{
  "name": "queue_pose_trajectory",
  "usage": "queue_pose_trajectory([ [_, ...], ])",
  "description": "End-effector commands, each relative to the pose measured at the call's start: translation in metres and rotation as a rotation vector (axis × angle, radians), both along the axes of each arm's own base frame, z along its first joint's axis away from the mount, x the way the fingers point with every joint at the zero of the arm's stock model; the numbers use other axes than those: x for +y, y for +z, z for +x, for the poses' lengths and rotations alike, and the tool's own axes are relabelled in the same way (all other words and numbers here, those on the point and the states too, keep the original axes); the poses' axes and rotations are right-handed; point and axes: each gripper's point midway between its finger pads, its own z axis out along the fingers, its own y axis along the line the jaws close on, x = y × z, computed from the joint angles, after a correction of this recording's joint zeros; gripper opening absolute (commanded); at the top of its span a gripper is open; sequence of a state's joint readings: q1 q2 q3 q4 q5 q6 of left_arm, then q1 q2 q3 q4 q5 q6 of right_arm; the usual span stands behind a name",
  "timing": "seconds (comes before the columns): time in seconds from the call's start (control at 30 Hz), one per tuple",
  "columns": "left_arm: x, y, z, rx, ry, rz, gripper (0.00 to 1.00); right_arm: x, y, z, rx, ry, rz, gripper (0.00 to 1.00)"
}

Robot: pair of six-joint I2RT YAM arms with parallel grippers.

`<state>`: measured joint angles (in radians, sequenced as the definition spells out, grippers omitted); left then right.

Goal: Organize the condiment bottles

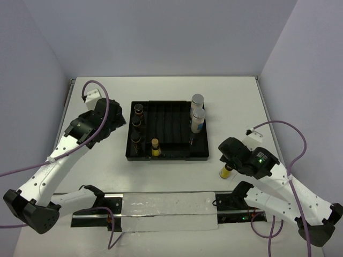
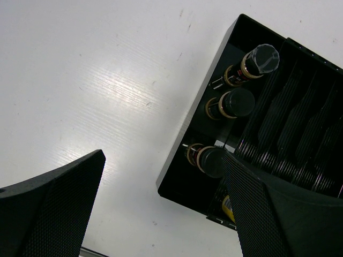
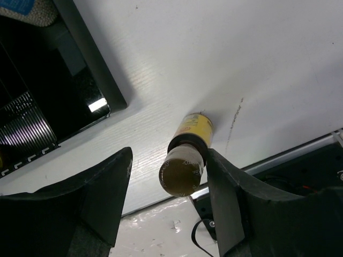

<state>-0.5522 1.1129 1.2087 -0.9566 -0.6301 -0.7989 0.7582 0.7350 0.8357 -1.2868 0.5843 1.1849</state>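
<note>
Beside the tray (image 1: 171,157), yellow-labelled bottle (image 3: 188,150), text illegible

A black slotted tray (image 1: 171,126) sits on a white table (image 1: 236,96).

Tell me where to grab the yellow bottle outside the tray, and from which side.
Take the yellow bottle just below its cap, from above. It stands upright and clear of the tray, so fingers can straddle its round sides.

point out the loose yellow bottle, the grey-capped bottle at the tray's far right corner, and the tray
yellow bottle (image 3: 195,128), right wrist view, on its label
grey-capped bottle (image 1: 198,99), top view, on its cap
tray (image 1: 177,157), top view, on its near rim
</note>
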Motion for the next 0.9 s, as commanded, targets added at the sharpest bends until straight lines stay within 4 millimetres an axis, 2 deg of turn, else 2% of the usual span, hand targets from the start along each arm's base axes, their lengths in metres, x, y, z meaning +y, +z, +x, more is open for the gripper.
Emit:
queue_pose_trajectory([
  [0.0, -0.006, 0.015, 0.012, -0.051, -0.010, -0.028, 0.99, -0.004, -0.005, -0.003, 0.012, -0.010, -0.013, 0.64],
  [0.27, -0.006, 0.012, 0.012, -0.045, -0.011, -0.021, 0.99, -0.003, -0.011, -0.004, 0.024, 0.005, -0.014, 0.55],
  [0.43, -0.005, 0.013, 0.012, -0.051, -0.010, -0.022, 0.99, -0.004, -0.012, -0.005, 0.026, 0.005, -0.019, 0.36],
  [0.53, -0.005, 0.013, 0.012, -0.051, -0.010, -0.019, 0.99, -0.002, -0.007, -0.003, 0.009, 0.005, -0.003, 0.16],
  [0.6, -0.005, 0.013, 0.012, -0.051, -0.010, -0.019, 0.99, -0.003, 0.000, -0.001, -0.008, 0.005, -0.005, 0.09],
  [0.73, -0.005, 0.012, 0.012, -0.049, -0.007, -0.015, 0.99, -0.005, 0.027, 0.008, -0.064, 0.005, -0.013, 0.09],
  [0.87, -0.003, 0.012, 0.013, -0.051, -0.001, -0.009, 0.99, -0.002, 0.079, 0.032, -0.166, 0.050, -0.074, 0.09],
])
